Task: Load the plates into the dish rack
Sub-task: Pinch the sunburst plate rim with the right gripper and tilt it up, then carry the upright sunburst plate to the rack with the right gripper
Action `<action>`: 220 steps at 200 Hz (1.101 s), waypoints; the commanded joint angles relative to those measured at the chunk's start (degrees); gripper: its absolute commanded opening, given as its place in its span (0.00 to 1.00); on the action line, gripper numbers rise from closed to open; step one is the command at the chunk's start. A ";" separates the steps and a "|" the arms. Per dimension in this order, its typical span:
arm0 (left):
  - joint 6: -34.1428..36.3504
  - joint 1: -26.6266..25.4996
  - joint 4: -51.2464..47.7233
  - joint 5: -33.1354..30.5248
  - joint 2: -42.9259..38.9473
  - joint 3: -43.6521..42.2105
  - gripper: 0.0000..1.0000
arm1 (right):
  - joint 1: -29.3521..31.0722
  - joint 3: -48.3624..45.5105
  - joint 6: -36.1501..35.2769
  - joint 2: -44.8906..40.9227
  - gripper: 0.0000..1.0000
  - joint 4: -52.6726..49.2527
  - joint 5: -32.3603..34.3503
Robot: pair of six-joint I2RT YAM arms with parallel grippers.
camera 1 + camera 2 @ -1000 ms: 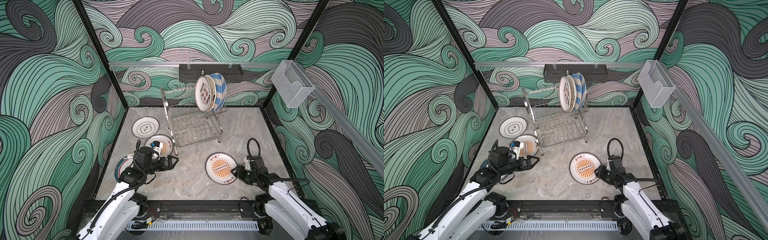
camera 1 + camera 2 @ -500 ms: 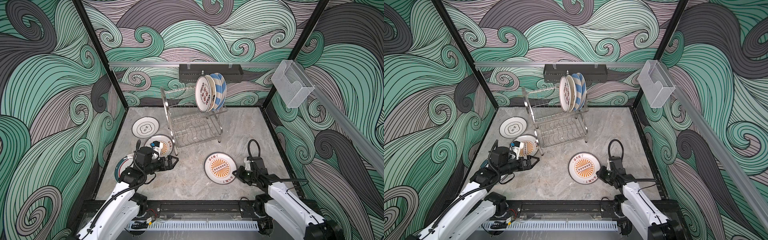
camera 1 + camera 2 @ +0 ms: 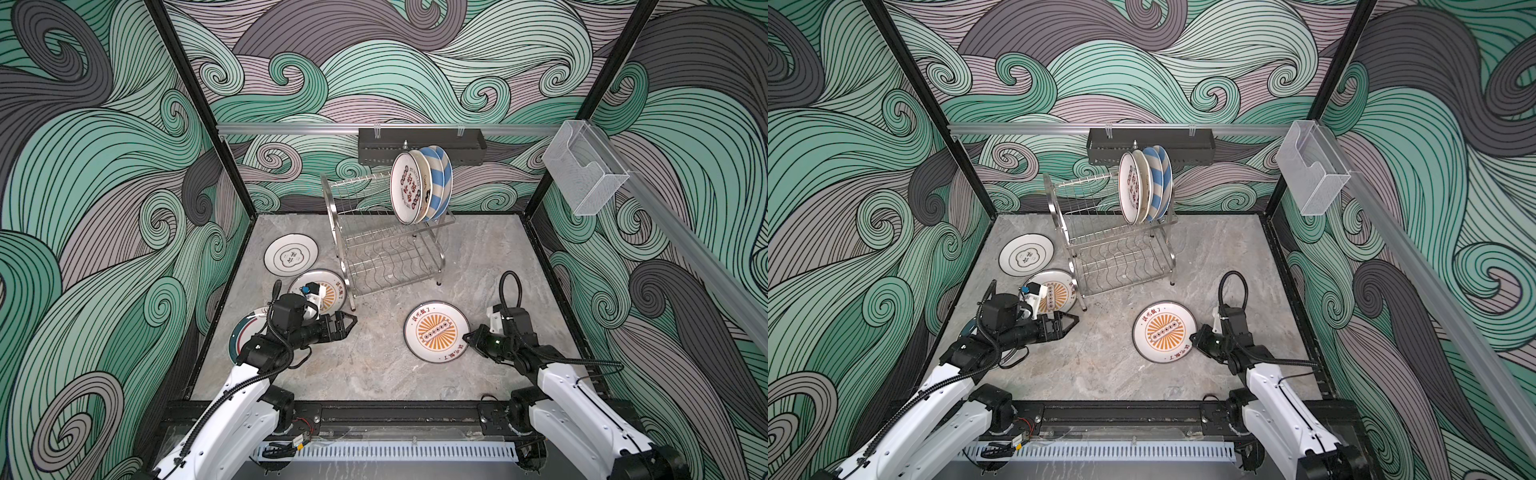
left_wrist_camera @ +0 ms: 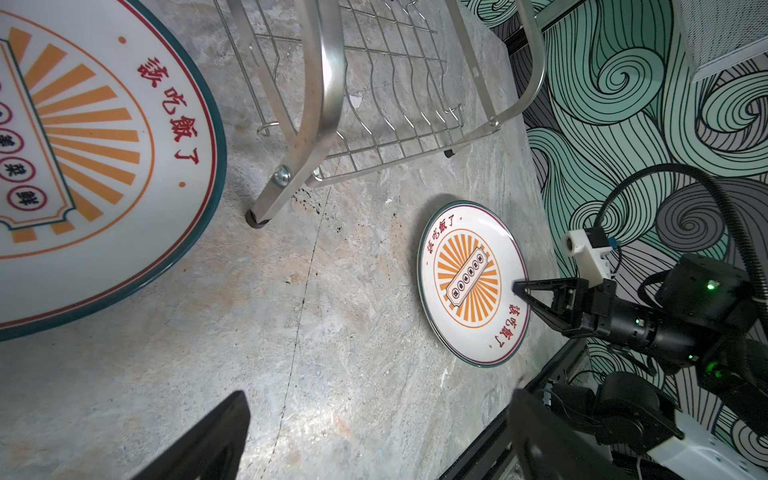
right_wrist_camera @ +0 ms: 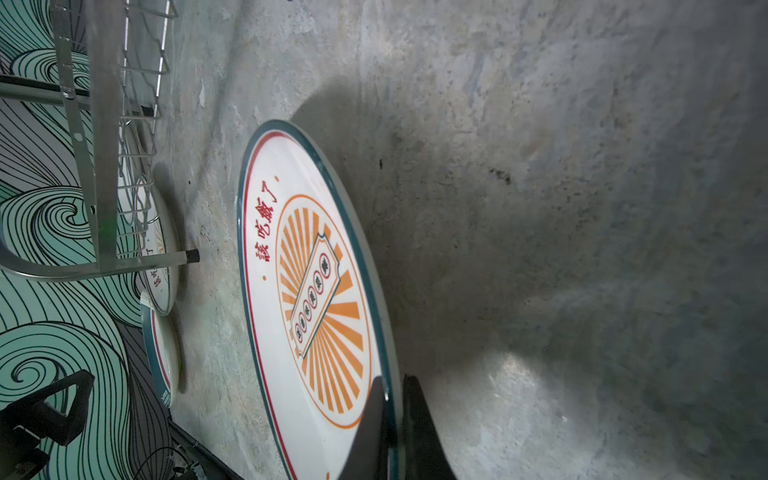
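The sunburst plate is just lifting off the surface in front of the rack, right of centre. The right gripper is closed on its near rim, one finger on each face. More plates stand in the rack's upper tier. The left gripper hovers open by the rack's front leg, beside a second sunburst plate.

Bare marble floor at front centre gives us free passage. The dish rack blocks the rear centre; upright plates fill its upper right slots. Three flat plates obstruct the left floor, one sunburst plate the right.
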 commanded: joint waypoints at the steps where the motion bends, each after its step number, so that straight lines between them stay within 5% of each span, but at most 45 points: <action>1: 1.09 -0.37 -1.12 -0.17 -0.09 2.41 0.98 | -0.52 3.48 -3.67 -1.86 0.00 -7.58 2.68; 91: 3.68 -0.31 -3.73 -2.31 -2.08 7.68 0.98 | 1.32 27.47 -12.13 -5.62 0.00 -18.55 -0.85; 159: 11.75 0.91 -14.30 -5.06 3.68 18.29 0.99 | 18.58 52.35 -13.05 6.03 0.00 -19.69 2.65; 179: 13.39 1.55 -15.05 -4.43 4.98 19.04 0.99 | 23.24 61.07 -14.38 11.69 0.00 -20.49 7.19; 220: 13.06 2.35 -14.27 -4.13 3.13 16.78 0.99 | 31.70 84.46 -19.89 25.68 0.00 -27.40 27.80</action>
